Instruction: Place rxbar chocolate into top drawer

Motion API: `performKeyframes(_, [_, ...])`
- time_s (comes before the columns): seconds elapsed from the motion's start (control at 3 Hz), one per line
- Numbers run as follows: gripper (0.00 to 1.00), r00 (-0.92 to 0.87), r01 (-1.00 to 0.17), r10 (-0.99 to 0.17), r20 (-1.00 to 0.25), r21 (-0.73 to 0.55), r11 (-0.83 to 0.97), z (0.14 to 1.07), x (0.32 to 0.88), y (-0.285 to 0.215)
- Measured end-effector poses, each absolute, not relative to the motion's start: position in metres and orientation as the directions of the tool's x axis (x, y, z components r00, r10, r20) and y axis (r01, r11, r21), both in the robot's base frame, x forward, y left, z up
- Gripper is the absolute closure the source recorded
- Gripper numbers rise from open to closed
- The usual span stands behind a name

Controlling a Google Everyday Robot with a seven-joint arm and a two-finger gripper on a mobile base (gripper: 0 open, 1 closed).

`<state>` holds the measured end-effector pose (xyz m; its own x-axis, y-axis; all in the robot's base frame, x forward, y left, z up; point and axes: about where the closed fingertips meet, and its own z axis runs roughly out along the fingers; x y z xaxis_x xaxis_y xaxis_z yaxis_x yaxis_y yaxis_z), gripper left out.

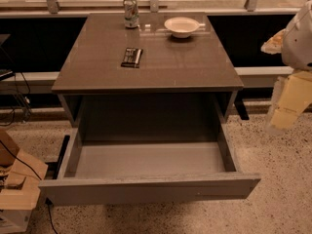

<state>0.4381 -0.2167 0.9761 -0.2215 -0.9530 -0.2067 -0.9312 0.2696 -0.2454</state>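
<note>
The surface, a grey square top, fills the middle of the view. Below its front edge the top drawer stands pulled fully out, with its grey interior bare and its plain front panel nearest the camera. So the opening step looks done and the drawer is ready to receive.

At the right border of the view, off the surface's right edge and roughly level with its front corner, hangs the robot's pale arm with the claw at its lower end. It carries nothing that I can see. It is wide open.

A white bowl sits near the back edge, right of centre. A drink can stands upright near the back edge, towards the left corner.

The rxbar chocolate lies flat on the left half of the surface, about midway between the back and front edges, untouched. It is well apart from the claw, almost the whole width of the surface away, and further back.

By my judgement everything that matters is left: reaching across, grasping the bar, carrying it past the front edge and releasing it inside the drawer.
</note>
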Motion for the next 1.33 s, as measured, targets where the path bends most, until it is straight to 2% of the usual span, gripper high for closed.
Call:
performKeyframes(0.33, [0.00,-0.222,-0.931,-0.953,-0.207,-0.245,0.270,0.976,0.438,-0.217])
performKeyframes(0.67, [0.00,-0.210,-0.929,-0.936,-0.283,-0.240,0.281,0.976,0.457,-0.199])
performKeyframes(1.33, [0.00,-0.164,-0.935,-0.839,-0.519,-0.191,0.300,0.973,0.528,-0.135])
